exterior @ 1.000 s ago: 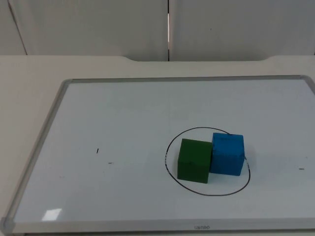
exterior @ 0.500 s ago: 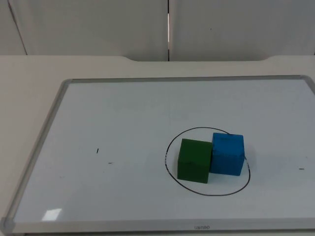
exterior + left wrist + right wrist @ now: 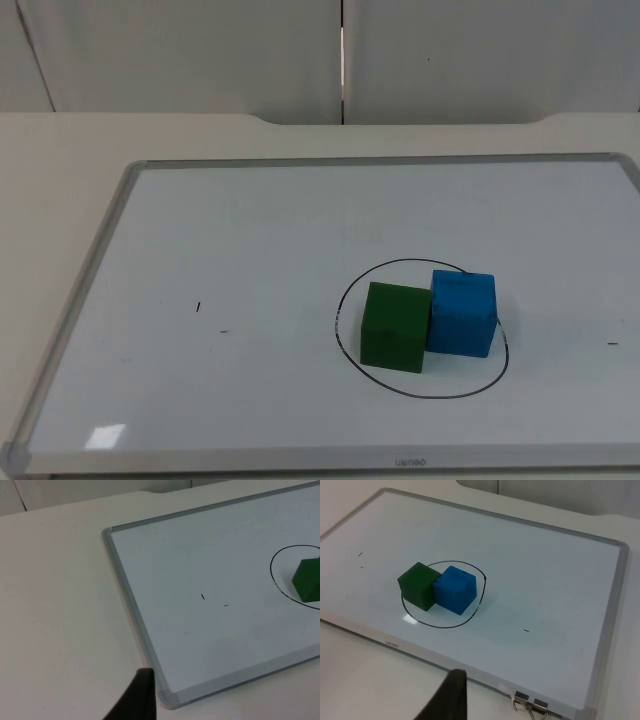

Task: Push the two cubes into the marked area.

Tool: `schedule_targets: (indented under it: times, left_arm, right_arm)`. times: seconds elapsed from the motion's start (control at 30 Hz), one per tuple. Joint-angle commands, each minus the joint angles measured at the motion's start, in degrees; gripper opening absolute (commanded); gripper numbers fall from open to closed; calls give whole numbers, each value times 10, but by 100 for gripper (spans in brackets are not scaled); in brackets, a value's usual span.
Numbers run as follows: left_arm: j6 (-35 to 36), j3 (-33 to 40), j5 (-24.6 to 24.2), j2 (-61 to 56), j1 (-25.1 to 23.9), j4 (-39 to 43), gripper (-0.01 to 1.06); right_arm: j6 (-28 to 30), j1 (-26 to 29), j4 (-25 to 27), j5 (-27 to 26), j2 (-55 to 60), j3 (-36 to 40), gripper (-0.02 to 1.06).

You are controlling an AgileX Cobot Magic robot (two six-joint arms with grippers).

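Note:
A green cube (image 3: 396, 326) and a blue cube (image 3: 462, 313) stand side by side, touching, on a whiteboard (image 3: 250, 230). Both sit inside a hand-drawn black circle (image 3: 420, 394), the blue one close to the line on its right side. In the right wrist view the green cube (image 3: 418, 585) and blue cube (image 3: 455, 589) lie well ahead of my right gripper (image 3: 449, 695), which waits over the bare table off the board's front edge. My left gripper (image 3: 136, 697) waits off the board's front-left corner, far from the green cube (image 3: 309, 580).
The board has a raised grey frame (image 3: 80, 300). Two metal binder clips (image 3: 530, 704) stick out from its edge near my right gripper. Small pen marks (image 3: 198, 307) dot the board's left half. A grey partition wall (image 3: 200, 50) closes off the back.

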State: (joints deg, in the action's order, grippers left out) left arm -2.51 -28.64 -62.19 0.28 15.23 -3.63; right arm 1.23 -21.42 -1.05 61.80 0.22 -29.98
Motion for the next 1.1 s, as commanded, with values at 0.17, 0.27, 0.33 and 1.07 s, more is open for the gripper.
schedule_targets:
  times: [0.17, 0.27, 0.33, 1.07]
  left_arm:
    - [2, 3, 7, -3, 0, -2, 105]
    - [2, 3, 7, -3, 0, -2, 105]
    - [2, 3, 7, -3, 0, -2, 105]
    - [2, 3, 7, -3, -100, 1, 105]
  right_arm:
    - [1, 2, 1, 0, -2, 4, 105]
    - [1, 2, 1, 0, -2, 4, 105]
    - [1, 2, 1, 0, -2, 4, 105]
    - [-2, 51, 1, -1, -2, 4, 105]
